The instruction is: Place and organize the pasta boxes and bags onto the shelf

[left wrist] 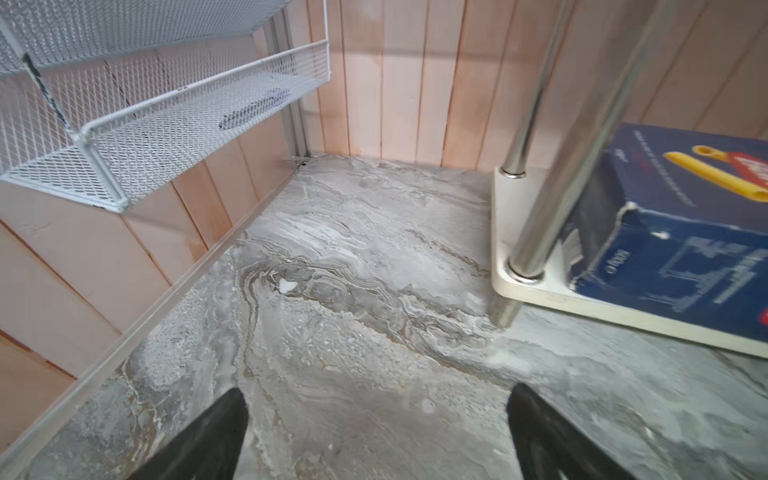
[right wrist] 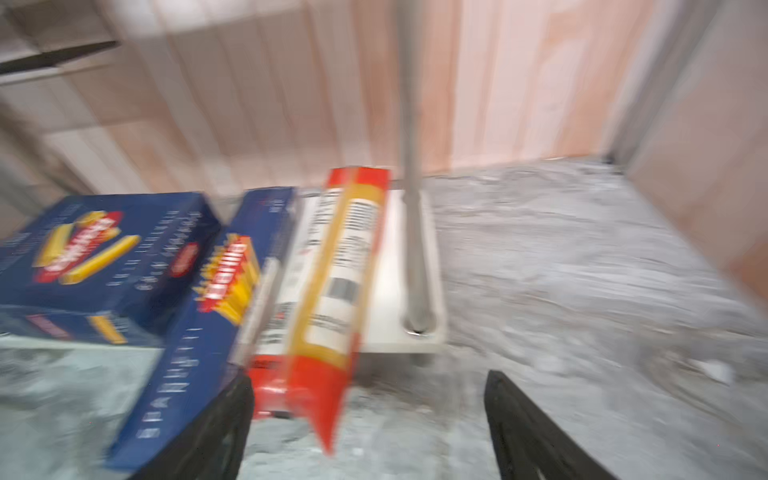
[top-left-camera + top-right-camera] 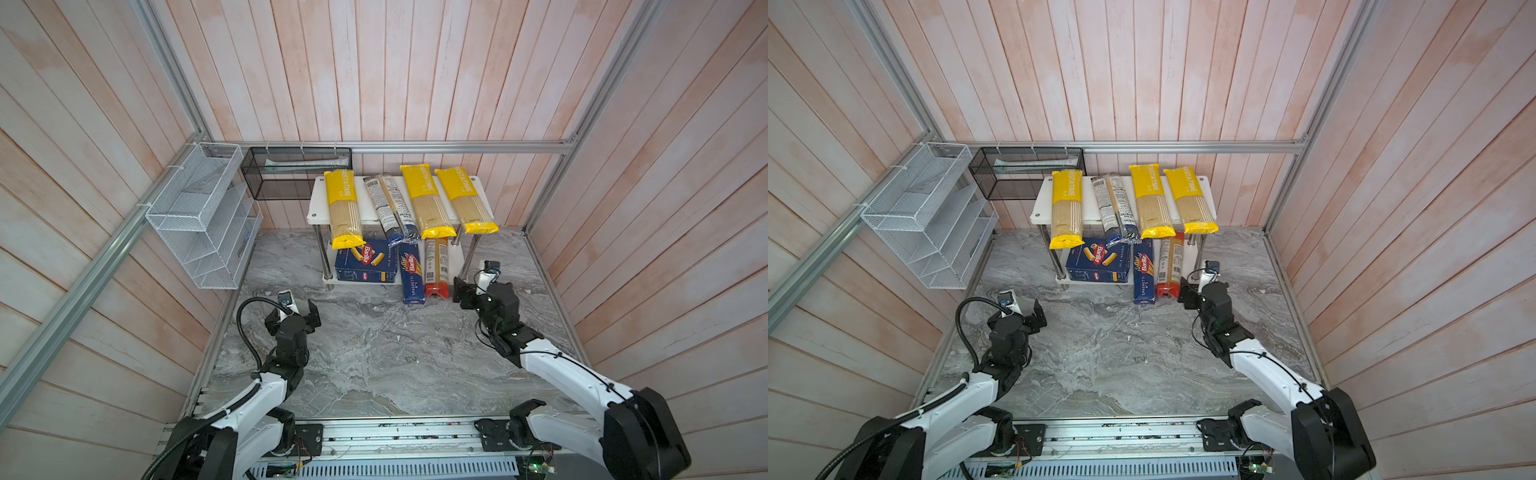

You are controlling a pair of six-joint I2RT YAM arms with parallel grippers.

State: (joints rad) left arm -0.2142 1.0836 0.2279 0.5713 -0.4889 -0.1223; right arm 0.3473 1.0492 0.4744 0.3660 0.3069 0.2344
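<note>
Covering the floor: grey marble table [image 3: 374,353]; pink wood walls [image 3: 415,83] all round.
Shelf [image 3: 319,199]: upper middle of both top views, by the back wall.
Top board: yellow bags [image 3: 424,203], clear bag [image 3: 390,208].
Bottom board: wide box [image 3: 365,259], narrow box [image 3: 411,274], red-ended bag [image 3: 436,266].
Left gripper [image 1: 378,392]: fingers wide apart, holding nothing.
Right gripper [image 2: 370,378]: fingers wide apart, near the red end.
Hard to see: right wrist view is blurry; the top bags hide the boxes' far ends.

- Three yellow spaghetti bags [image 3: 344,208] [image 3: 424,201] [image 3: 465,199]
- One slim clear bag [image 3: 379,203] [image 3: 397,199] with navy ends
- One red-ended bag [image 3: 436,266]
- Two blue pasta boxes [image 3: 365,262] [image 3: 411,274]
- One two-tier shelf [image 3: 320,199]
- One white wire organizer [image 3: 199,216]
- One black mesh basket [image 3: 291,174]
</note>
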